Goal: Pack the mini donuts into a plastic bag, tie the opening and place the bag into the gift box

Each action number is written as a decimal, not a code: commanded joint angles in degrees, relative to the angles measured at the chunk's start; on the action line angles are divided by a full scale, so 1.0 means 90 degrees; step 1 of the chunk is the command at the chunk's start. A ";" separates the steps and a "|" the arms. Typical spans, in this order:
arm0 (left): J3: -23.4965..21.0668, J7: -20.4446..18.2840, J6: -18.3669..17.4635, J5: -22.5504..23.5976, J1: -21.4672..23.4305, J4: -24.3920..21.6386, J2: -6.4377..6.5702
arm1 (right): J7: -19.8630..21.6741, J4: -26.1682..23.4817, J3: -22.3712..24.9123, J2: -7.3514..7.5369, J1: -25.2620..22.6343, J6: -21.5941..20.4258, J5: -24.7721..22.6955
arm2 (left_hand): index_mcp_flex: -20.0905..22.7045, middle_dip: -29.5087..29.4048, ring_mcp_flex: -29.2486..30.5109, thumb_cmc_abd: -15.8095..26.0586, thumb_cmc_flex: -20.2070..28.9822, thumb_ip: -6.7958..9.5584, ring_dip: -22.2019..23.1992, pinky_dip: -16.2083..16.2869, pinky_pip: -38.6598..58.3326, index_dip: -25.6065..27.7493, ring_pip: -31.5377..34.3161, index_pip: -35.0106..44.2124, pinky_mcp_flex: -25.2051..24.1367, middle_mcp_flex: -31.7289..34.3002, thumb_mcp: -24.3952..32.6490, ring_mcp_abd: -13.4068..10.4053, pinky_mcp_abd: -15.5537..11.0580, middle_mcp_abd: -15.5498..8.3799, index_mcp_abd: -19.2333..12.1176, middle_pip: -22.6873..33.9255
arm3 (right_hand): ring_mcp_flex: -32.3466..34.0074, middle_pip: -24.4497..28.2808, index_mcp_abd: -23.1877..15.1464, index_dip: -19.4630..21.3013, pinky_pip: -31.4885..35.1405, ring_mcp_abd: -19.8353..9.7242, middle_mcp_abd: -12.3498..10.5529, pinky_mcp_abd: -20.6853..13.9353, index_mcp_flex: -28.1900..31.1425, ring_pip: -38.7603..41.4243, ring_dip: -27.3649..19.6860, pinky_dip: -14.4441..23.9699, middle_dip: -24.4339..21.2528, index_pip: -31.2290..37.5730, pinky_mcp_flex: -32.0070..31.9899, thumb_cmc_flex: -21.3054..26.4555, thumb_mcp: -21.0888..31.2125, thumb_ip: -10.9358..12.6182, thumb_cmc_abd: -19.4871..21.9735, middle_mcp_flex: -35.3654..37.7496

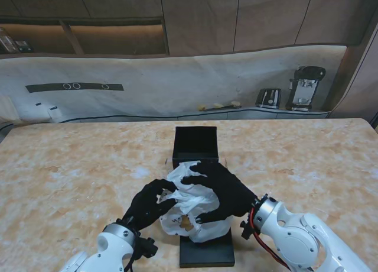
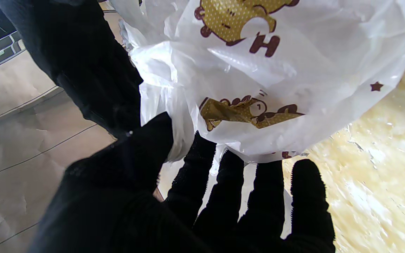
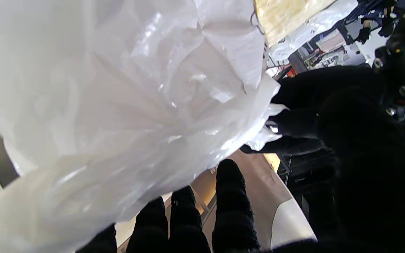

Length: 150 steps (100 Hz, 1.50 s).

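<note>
Because the bag (image 1: 192, 204) was thin, slick and limp, bunched between me and the box (image 1: 195, 145) over the dark lid (image 1: 207, 254), I judged its gathered neck the best hold, my left hand (image 1: 150, 204) clutching its film and my right hand (image 1: 220, 189) open against it.
</note>
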 commanded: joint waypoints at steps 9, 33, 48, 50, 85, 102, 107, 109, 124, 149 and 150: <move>0.0011 -0.0108 0.0001 -0.0051 0.0138 -0.0105 -0.0005 | 0.0135 0.0139 -0.0204 -0.0020 0.0028 0.0026 -0.0054 | 0.0161 0.0084 0.0140 -0.0121 0.0096 -0.0072 0.0136 -0.0025 0.0199 0.0102 0.0178 0.0191 0.0036 0.0203 -0.0174 0.0034 -0.0082 0.0027 -0.0016 0.0118 | -0.0242 -0.0192 -0.0224 -0.0061 -0.0238 -0.0025 0.0074 0.0026 -0.0265 -0.0164 -0.0175 -0.0099 -0.0337 -0.0139 0.0020 -0.0237 -0.0094 -0.0002 0.0066 -0.0217; 0.0023 -0.0141 0.0043 -0.0086 0.0210 -0.0100 0.0003 | 0.0134 0.0328 -0.0473 -0.0003 0.0084 0.0156 -0.0181 | 0.0198 0.0122 0.0183 -0.0146 0.0104 -0.0095 0.0190 0.0013 0.0389 0.0157 0.0271 0.0238 0.0085 0.0269 -0.0314 0.0085 -0.0080 0.0068 -0.0009 0.0155 | -0.0207 -0.0218 -0.0212 -0.0026 -0.0271 -0.0006 0.0094 0.0055 -0.0282 -0.0137 -0.0160 -0.0108 -0.0314 -0.0155 0.0054 -0.0189 -0.0104 -0.0027 0.0054 -0.0189; 0.0008 -0.0152 0.0092 -0.0080 0.0248 -0.0087 0.0006 | 0.0046 0.0496 -0.0647 -0.0009 0.0162 0.0259 -0.0274 | 0.0143 0.0401 0.0269 -0.0425 0.0209 -0.0179 0.0520 0.0032 0.0603 0.0535 0.0667 0.0644 0.0158 0.0402 -0.0356 0.0168 -0.0060 0.0123 -0.0081 0.0401 | -0.0175 -0.0060 -0.0054 0.0058 -0.0144 0.0016 0.0110 0.0076 -0.0162 0.0015 -0.0120 0.0064 -0.0188 -0.0102 0.0017 -0.0079 -0.0166 -0.0044 0.0046 -0.0171; 0.0004 -0.0157 0.0106 -0.0074 0.0252 -0.0088 0.0007 | 0.0040 0.0519 -0.0668 -0.0010 0.0174 0.0274 -0.0281 | 0.0140 0.0437 0.0294 -0.0489 0.0231 -0.0199 0.0553 0.0041 0.0644 0.0583 0.0699 0.0717 0.0178 0.0431 -0.0330 0.0174 -0.0060 0.0113 -0.0099 0.0426 | -0.0167 -0.0049 -0.0022 0.0063 -0.0129 0.0022 0.0111 0.0076 -0.0152 0.0028 -0.0118 0.0079 -0.0182 -0.0098 0.0019 -0.0063 -0.0166 -0.0044 0.0039 -0.0167; -0.0048 -0.0345 0.0344 -0.0120 0.0203 -0.0003 0.0034 | 0.0115 0.0902 -0.0935 0.0017 0.0332 0.0478 -0.0335 | 0.0259 0.0490 0.0378 -0.0686 0.0228 -0.0295 0.0596 0.0022 0.0756 0.0543 0.0714 0.0861 0.0234 0.0585 -0.0250 0.0258 0.0020 0.0144 -0.0089 0.0414 | -0.0167 -0.0030 -0.0103 0.0172 0.0199 0.0034 0.0119 0.0137 -0.0149 0.0157 -0.0129 0.0437 -0.0147 -0.0030 -0.0122 0.0019 -0.0239 -0.0053 0.0045 -0.0215; -0.0026 -0.0392 0.0419 -0.0167 0.0156 0.0009 0.0037 | 0.0157 0.1074 -0.1096 0.0024 0.0455 0.0582 -0.0315 | 0.0305 0.0483 0.0384 -0.0678 0.0212 -0.0301 0.0592 -0.0001 0.0762 0.0493 0.0704 0.0841 0.0234 0.0598 -0.0259 0.0260 0.0033 0.0152 -0.0084 0.0389 | -0.0140 -0.0005 -0.0215 0.0361 0.0606 0.0052 0.0104 0.0255 -0.0185 0.0291 -0.0074 0.0816 0.0006 0.0066 -0.0277 0.0039 -0.0251 -0.0055 0.0041 -0.0202; -0.0021 -0.0400 0.0434 -0.0167 0.0148 0.0010 0.0038 | 0.0130 0.1126 -0.1148 0.0016 0.0494 0.0625 -0.0313 | 0.0309 0.0482 0.0385 -0.0672 0.0208 -0.0303 0.0591 -0.0006 0.0763 0.0486 0.0702 0.0837 0.0234 0.0604 -0.0269 0.0261 0.0036 0.0150 -0.0084 0.0387 | -0.0128 0.0055 -0.0251 0.0451 0.0797 0.0057 0.0104 0.0313 -0.0176 0.0386 -0.0033 0.0983 0.0097 0.0123 -0.0343 0.0105 -0.0260 -0.0060 0.0021 -0.0205; -0.0020 -0.0407 0.0442 -0.0172 0.0145 0.0009 0.0039 | 0.0116 0.1141 -0.1168 0.0011 0.0505 0.0654 -0.0310 | 0.0309 0.0482 0.0385 -0.0678 0.0213 -0.0303 0.0591 -0.0007 0.0764 0.0485 0.0701 0.0837 0.0234 0.0611 -0.0271 0.0261 0.0036 0.0156 -0.0084 0.0387 | -0.0118 0.0093 -0.0264 0.0519 0.0933 0.0063 0.0099 0.0340 -0.0141 0.0445 -0.0007 0.1101 0.0152 0.0180 -0.0391 0.0164 -0.0280 -0.0067 0.0008 -0.0196; -0.0022 -0.0490 0.0505 -0.0192 0.0132 0.0005 0.0055 | 0.0004 0.1251 -0.1286 0.0002 0.0596 0.0733 -0.0456 | 0.0343 0.0474 0.0391 -0.0644 0.0203 -0.0303 0.0580 -0.0019 0.0769 0.0437 0.0682 0.0791 0.0233 0.0621 -0.0297 0.0276 0.0036 0.0157 -0.0081 0.0371 | -0.0053 0.0458 -0.0523 0.0961 0.1473 0.0110 0.0094 0.0630 -0.0060 0.0929 0.0197 0.1434 0.0541 0.0603 -0.0203 0.0694 -0.0406 -0.0091 -0.0179 -0.0191; -0.0011 -0.0530 0.0558 -0.0230 0.0094 0.0030 0.0057 | -0.0199 0.1418 -0.1501 -0.0035 0.0735 0.0936 -0.0551 | 0.0356 0.0468 0.0407 -0.0621 0.0207 -0.0294 0.0558 -0.0034 0.0777 0.0431 0.0652 0.0759 0.0231 0.0620 -0.0337 0.0269 0.0037 0.0153 -0.0087 0.0357 | 0.0226 0.1363 -0.0810 0.1568 0.2912 0.0152 0.0050 0.0958 0.0084 0.2159 0.0732 0.1389 0.1340 0.1377 0.0887 0.1588 -0.0308 -0.0167 -0.0659 -0.0200; -0.0012 -0.0533 0.0561 -0.0233 0.0093 0.0030 0.0058 | -0.0209 0.1425 -0.1509 -0.0038 0.0742 0.0942 -0.0547 | 0.0356 0.0469 0.0405 -0.0622 0.0208 -0.0293 0.0556 -0.0034 0.0777 0.0431 0.0650 0.0757 0.0231 0.0629 -0.0337 0.0268 0.0037 0.0151 -0.0087 0.0360 | 0.0258 0.1451 -0.0818 0.1604 0.3060 0.0158 0.0048 0.0965 0.0106 0.2239 0.0767 0.1364 0.1399 0.1442 0.0941 0.1632 -0.0264 -0.0170 -0.0696 -0.0198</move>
